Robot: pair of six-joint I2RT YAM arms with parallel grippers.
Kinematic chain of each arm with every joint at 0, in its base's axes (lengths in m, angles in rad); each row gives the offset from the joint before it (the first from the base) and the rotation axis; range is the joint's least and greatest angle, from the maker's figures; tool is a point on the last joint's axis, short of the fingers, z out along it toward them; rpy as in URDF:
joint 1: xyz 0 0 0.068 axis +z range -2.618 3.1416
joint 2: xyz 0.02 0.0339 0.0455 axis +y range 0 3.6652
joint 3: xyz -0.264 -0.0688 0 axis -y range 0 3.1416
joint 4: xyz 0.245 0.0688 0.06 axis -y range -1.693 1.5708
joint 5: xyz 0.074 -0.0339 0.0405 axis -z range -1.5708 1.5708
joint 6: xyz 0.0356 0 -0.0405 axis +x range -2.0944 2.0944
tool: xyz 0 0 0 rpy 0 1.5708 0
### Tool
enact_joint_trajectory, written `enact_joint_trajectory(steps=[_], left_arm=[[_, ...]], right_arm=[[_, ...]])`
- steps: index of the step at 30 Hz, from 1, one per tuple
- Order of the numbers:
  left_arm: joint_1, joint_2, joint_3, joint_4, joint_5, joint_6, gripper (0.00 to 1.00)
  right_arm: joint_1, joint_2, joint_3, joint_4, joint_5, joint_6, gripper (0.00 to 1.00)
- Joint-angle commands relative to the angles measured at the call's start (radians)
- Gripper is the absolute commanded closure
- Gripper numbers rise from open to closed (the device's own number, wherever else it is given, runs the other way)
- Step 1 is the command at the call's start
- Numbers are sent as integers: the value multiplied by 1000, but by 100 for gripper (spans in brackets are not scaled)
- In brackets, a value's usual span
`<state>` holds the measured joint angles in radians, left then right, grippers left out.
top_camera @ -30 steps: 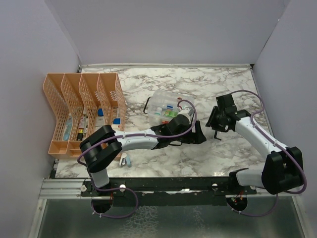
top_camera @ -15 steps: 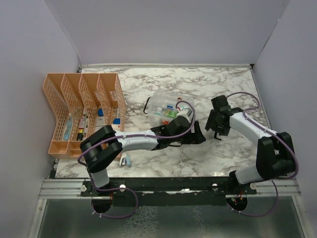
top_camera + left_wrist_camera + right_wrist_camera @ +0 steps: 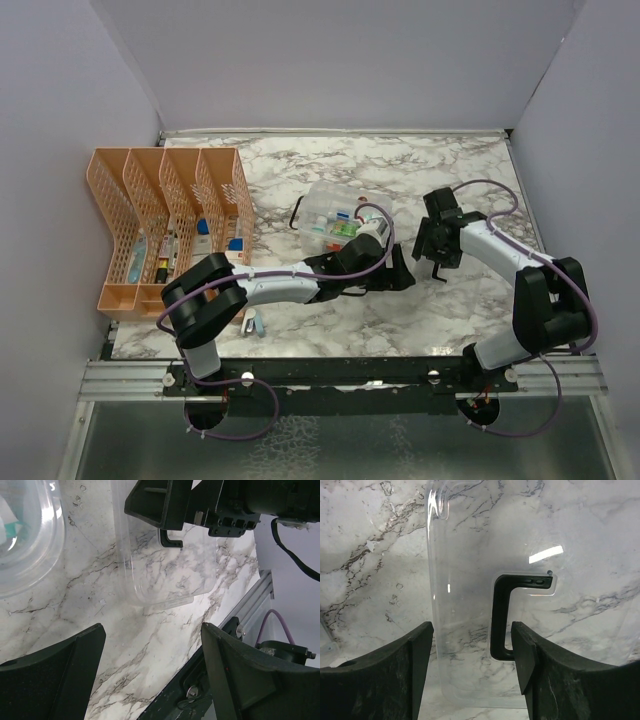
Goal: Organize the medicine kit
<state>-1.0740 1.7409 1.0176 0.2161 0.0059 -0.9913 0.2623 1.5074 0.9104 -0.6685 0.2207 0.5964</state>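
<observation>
Lid-fetch step, looks like | medicine kit [image 3: 328, 213] on marble table [image 3: 450, 170], clear lid [image 3: 465, 555] flat just beside | right gripper [image 3: 471, 640] spread, empty, over black handle [image 3: 499, 615] | left gripper [image 3: 150, 635] wide, empty | next: pinch handle squarely.

Nothing can be read in any view: no word, number or brand. The packets in the clear medicine kit [image 3: 318, 200] and the orange organizer [image 3: 110, 200] show only colours, too small for lettering.
</observation>
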Motion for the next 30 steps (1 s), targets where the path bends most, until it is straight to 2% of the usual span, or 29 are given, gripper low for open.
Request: enact_joint_trajectory(steps=[1, 21, 26, 30], left_arm=[[-5, -38, -22, 22, -41, 16, 20], [-4, -67, -39, 16, -57, 19, 20], [-4, -65, -40, 5, -71, 17, 19], [-4, -56, -37, 1, -70, 16, 17]], right_arm=[[10, -16, 42, -1, 23, -5, 36], [21, 63, 18, 12, 59, 57, 34], [25, 94, 9, 12, 104, 91, 42], [28, 100, 5, 13, 125, 96, 42]])
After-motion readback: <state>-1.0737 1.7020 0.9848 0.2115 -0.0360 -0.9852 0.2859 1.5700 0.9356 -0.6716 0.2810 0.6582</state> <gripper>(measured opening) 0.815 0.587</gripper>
